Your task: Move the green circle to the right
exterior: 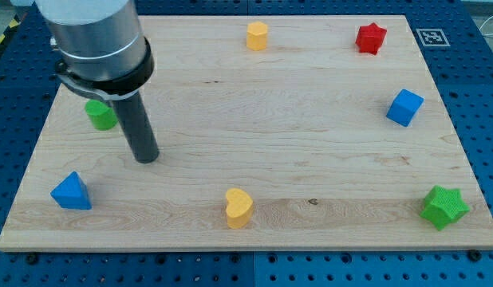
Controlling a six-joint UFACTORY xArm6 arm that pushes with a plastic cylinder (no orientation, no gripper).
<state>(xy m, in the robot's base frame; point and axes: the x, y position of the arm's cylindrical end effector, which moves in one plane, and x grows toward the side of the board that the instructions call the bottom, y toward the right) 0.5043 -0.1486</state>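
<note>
Resting my tip on the board just below and right of the green circle, near the view's left edge, partly behind the arm. No fingers on this rig, only a rod, so nothing to open or close. Wrong side for a rightward push: better to circle round to the circle's left, then press through its middle toward the view's right. Path looks open; yellow heart and blue triangle sit well below.

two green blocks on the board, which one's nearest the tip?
The green circle, just up-left of my tip, partly behind the rod. The green star sits far off at the bottom right.
</note>
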